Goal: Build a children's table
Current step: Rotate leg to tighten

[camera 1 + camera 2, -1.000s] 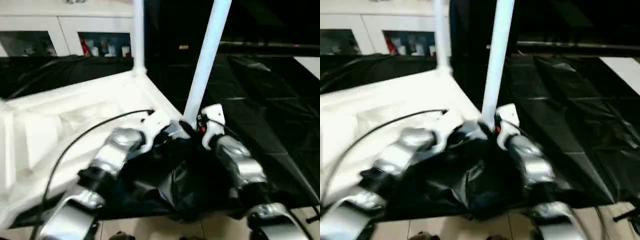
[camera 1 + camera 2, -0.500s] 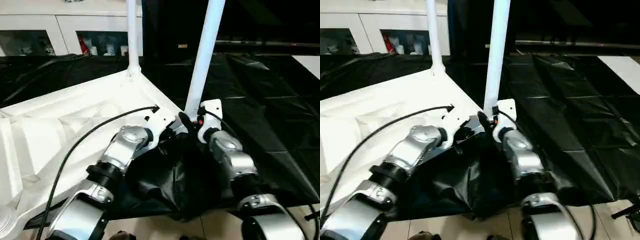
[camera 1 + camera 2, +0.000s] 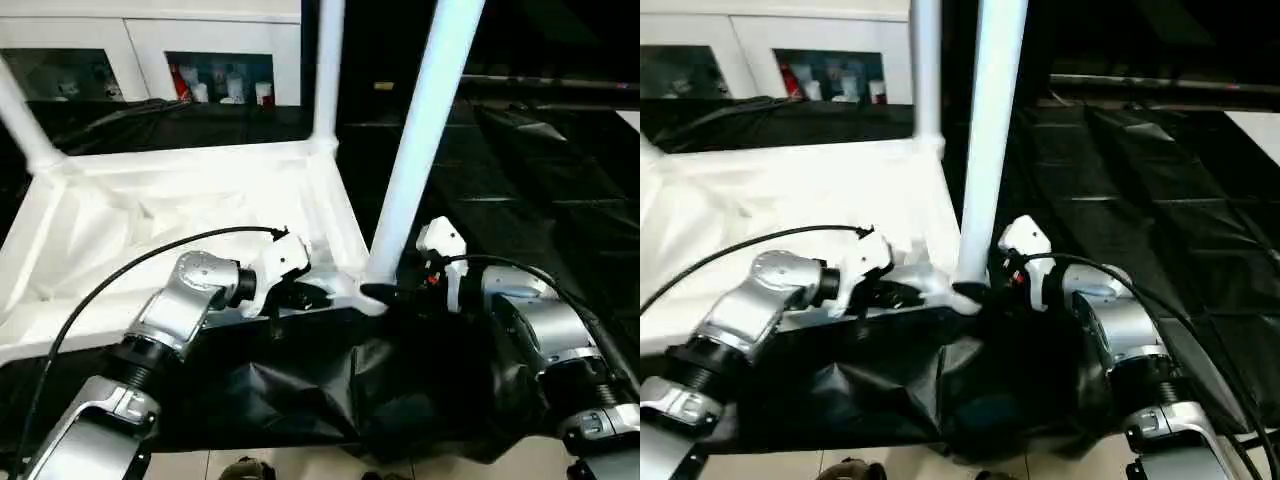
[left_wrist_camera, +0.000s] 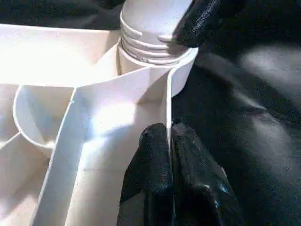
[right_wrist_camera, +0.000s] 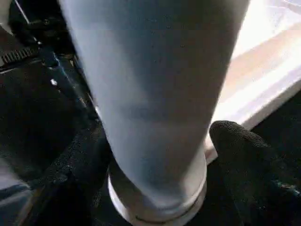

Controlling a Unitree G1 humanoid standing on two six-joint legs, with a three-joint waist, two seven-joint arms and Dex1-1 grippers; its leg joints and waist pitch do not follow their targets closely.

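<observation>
white plastic children's table (image 3: pixel 180 215) lies upside down on the black-draped work surface (image 3: pixel 560 200), and compared with a second ago a third leg (image 3: pixel 22 125) now shows at its far left corner as the table turns. the left gripper (image 4: pixel 170 141) stays pinched tight on the rim wall beside the near corner socket (image 4: pixel 157 59). the right gripper (image 5: pixel 160 155) has spread wider, its fingers (image 5: pixel 244 155) flanking the near leg (image 3: pixel 425 130) at its base, but that leg is not yet fully screwed in.
</observation>
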